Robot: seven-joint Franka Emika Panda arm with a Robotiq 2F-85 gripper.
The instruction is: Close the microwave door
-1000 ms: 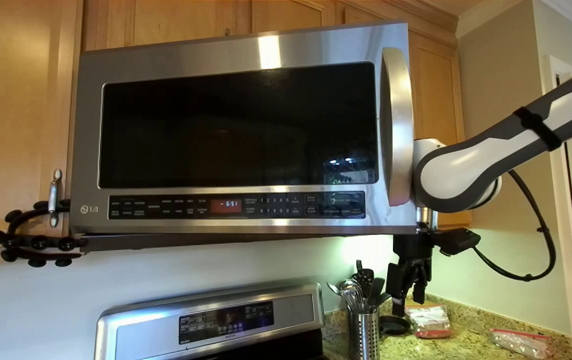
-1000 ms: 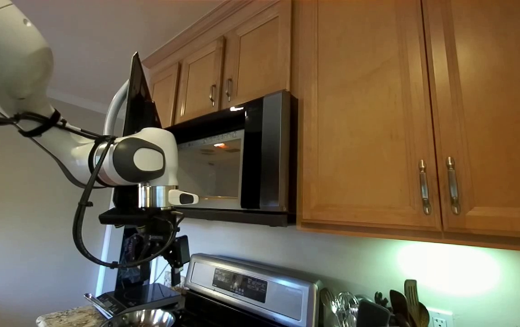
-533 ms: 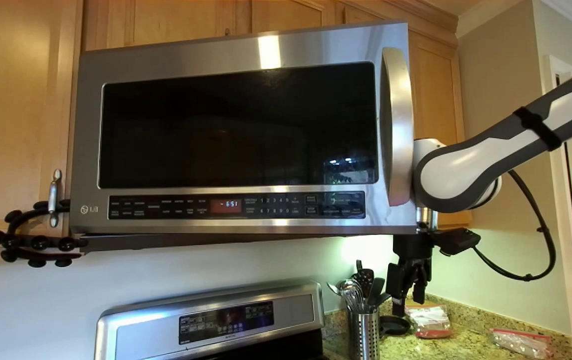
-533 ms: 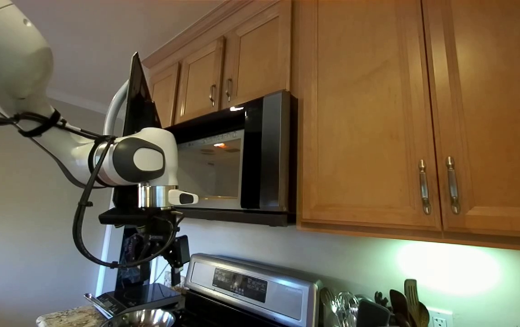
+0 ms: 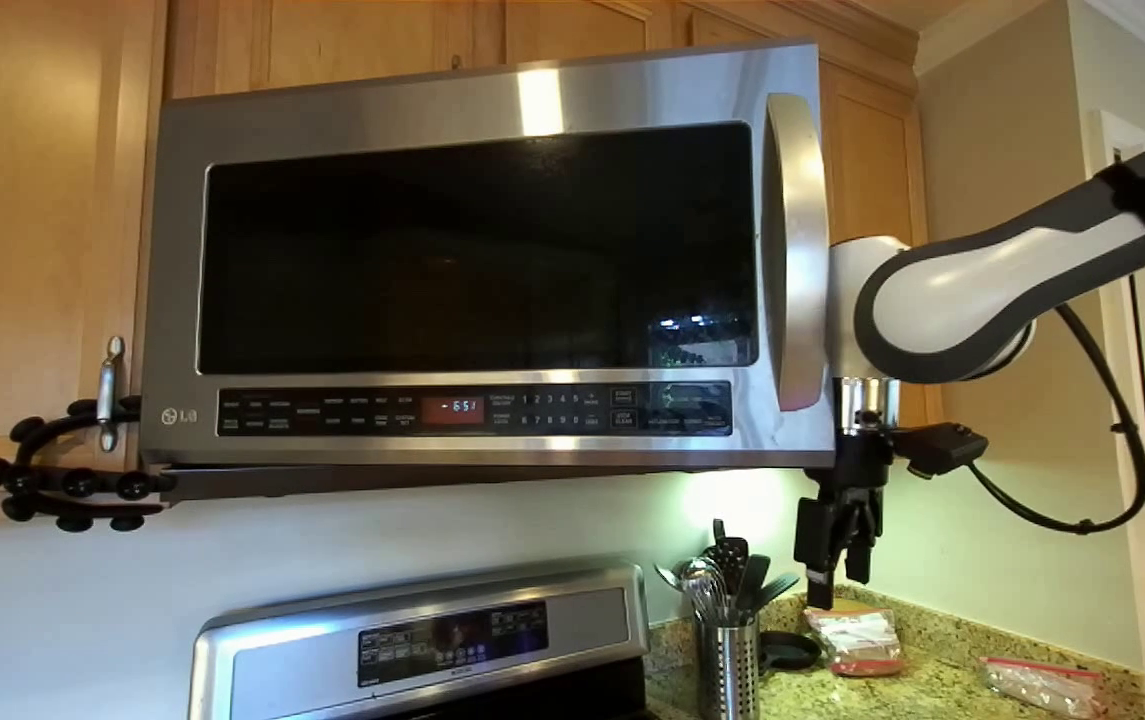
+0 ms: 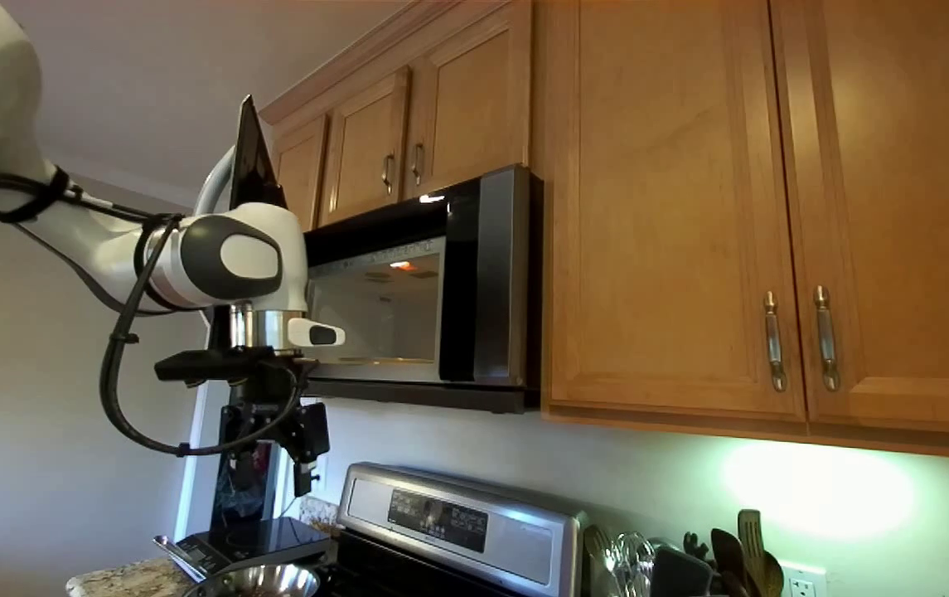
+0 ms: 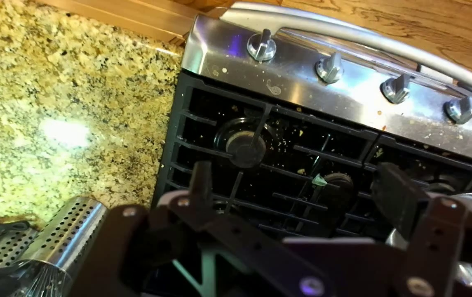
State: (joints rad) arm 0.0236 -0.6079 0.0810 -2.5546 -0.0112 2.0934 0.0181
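The door [image 5: 477, 250] stands swung well out from the microwave [image 6: 503, 282], and in an exterior view I can see into the cavity [image 6: 387, 315], partly hidden by the arm [image 6: 113, 257]. The free edge of the door carries the handle [image 5: 800, 250]. Just beside that edge, toward the inner face, is the arm's wrist; whether the two touch, I can't tell. Seen from the front, the bottom edge of the door parts from the microwave's underside, the gap widening toward the handle. Under the gripper [image 7: 295, 181] the air is open down to the stove [image 7: 293, 82], and next to the stove runs the granite counter [image 7: 108, 103].

The fingers [image 7: 200, 179] point down, spread wide apart, with nothing in their hold; in the wrist view the stove's grates show between the tips. They hang lower than the door's bottom edge, over toward the handle side, so the door is above them and outside their gap.

I count one microwave, one door and one handle. Four knobs [image 7: 329, 68] line the stove's front. Two perforated canisters [image 7: 62, 235] stand side by side on the counter. In an exterior view two bags [image 5: 857, 640] lie apart on the counter. One steel pan [image 6: 292, 578], partly out of sight, sits near one flat black cooktop [image 6: 275, 537]. Two long pulls [image 6: 775, 342] are on the tall cabinets [image 6: 673, 207].
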